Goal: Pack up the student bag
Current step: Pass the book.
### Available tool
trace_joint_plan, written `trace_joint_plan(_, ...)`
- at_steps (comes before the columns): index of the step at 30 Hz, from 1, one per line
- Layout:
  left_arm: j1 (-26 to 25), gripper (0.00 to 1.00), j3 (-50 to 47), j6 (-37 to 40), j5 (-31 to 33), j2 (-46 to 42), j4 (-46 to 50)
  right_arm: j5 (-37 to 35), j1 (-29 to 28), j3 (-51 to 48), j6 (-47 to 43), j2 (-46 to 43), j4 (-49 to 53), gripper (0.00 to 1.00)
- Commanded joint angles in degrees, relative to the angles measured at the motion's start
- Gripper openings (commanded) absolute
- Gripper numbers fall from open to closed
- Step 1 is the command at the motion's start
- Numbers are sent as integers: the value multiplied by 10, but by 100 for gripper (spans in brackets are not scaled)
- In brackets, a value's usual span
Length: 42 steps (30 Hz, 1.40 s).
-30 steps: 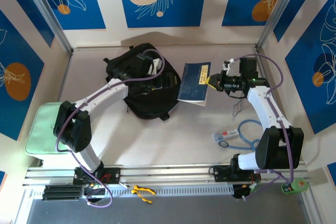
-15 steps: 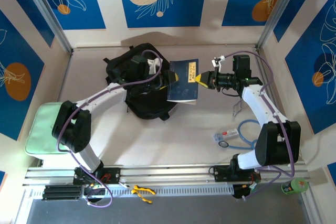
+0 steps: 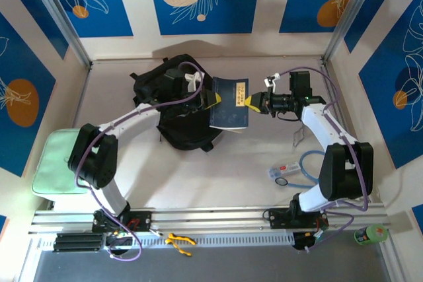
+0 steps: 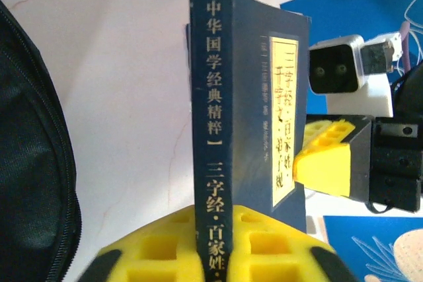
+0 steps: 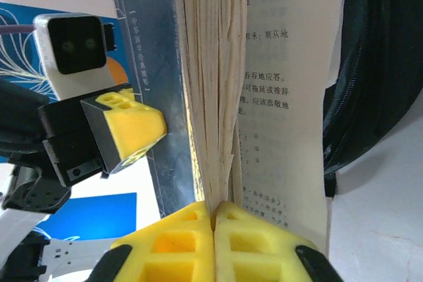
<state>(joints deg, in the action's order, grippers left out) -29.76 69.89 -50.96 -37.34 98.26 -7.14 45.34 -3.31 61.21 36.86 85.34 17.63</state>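
**Passing the book over to the bag side**

In the top view the book (image 3: 230, 102) hung in the middle of the frame, held up between my two arms. The bag (image 3: 188, 130) lay just left of it on the table, black and floppy. The book's left edge was over the bag's right side.

The left gripper (image 3: 211, 99) was shut tight on the book's spine. In the left wrist view its yellow fingers (image 4: 152, 255) sat on both sides of the spine. The right gripper (image 3: 253, 104) was at the page edge. In the right wrist view its fingers (image 5: 165, 249) were pressed close together on the page edges, so I judged it was pinching the book too.

I thought this was a hand-over. To do it well, the right side should let go slowly, and only once the left grip is firm. Some pages fanned loose, so a quick pull might bend or tear them. Then I would swing the book over the bag's mouth and slide it in spine first. I could not tell if the zip was open wide enough.

The spine read 中华国学经典精粹, and lower down 三字经·百家姓. A cream label on the cover seemed to say 千字文 and 弟子规. An inside page showed small printed Chinese, too cut off to read.
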Motion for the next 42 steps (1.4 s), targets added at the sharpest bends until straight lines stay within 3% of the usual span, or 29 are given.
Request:
trace_joint_plan(1,18,0,-1,-9,12,-7,-10,-34,0,-15,25,-8,4,33)
trace_joint_plan(2,23,0,-5,-12,21,-14,-10,-52,-2,-21,38,-13,-3,46)
trace_joint_plan(4,32,0,-13,-20,42,-30,-11,-69,-8,-39,67,-24,-32,60)
trace_joint_plan(9,55,0,-49,-103,129,-69,-73,-151,-40,-88,168,-52,-118,82)
trace_joint_plan(14,56,0,-65,-159,196,-83,-131,-192,-89,-151,327,-69,-307,93)
trace_joint_plan(18,51,0,-76,-201,235,-86,-171,-234,-140,-165,416,-54,-416,97)
trace_joint_plan(26,30,0,-89,-232,317,-100,-198,-328,-205,-131,513,-9,-502,98)
trace_joint_plan(30,26,0,-93,-244,329,-100,-222,-342,-223,-106,543,33,-525,96)
trace_joint_plan(35,25,0,-102,-256,332,-103,-237,-355,-231,-88,604,96,-624,90)
trace_joint_plan(42,26,0,-114,-256,334,-115,-235,-361,-238,-67,617,128,-672,59)
